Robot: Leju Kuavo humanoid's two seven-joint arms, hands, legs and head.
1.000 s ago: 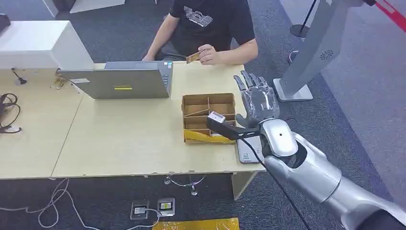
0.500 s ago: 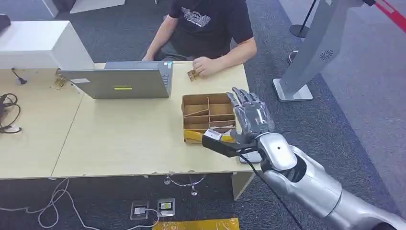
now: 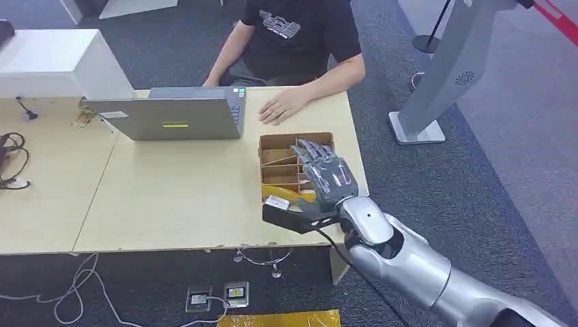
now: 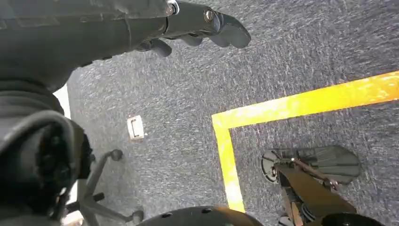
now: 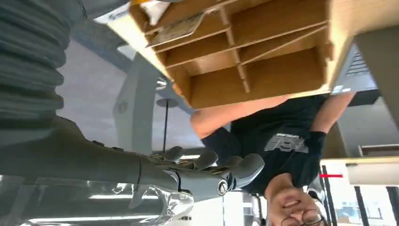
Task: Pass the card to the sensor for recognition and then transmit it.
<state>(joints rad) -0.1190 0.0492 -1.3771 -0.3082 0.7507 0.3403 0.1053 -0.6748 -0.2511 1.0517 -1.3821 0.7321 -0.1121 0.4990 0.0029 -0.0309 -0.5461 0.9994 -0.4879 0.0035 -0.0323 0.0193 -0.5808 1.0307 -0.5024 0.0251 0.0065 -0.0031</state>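
Card not visible now, perhaps beneath the person's hand (image 3: 276,109) on the bench (image 3: 170,197); right robot hand (image 3: 326,178) spread, holding nothing, above the divided cardboard box (image 3: 276,146); sensing and handover apparently remain; left robot hand (image 4: 197,28) hangs, fingers extended.

Head cam: you looked down from high onto table (image 3: 170,197). R wrist cam: close, inverted, sharing divided box (image 3: 294,158) (image 5: 244,56) w/ head. L wrist cam: faced carpet (image 4: 197,108).

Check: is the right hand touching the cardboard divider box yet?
Cannot tell. In the head view the right hand overlaps the cardboard box, with open fingers over its compartments; no contact or gap shows. The right wrist view shows the box beyond the fingers, but depth is unclear.
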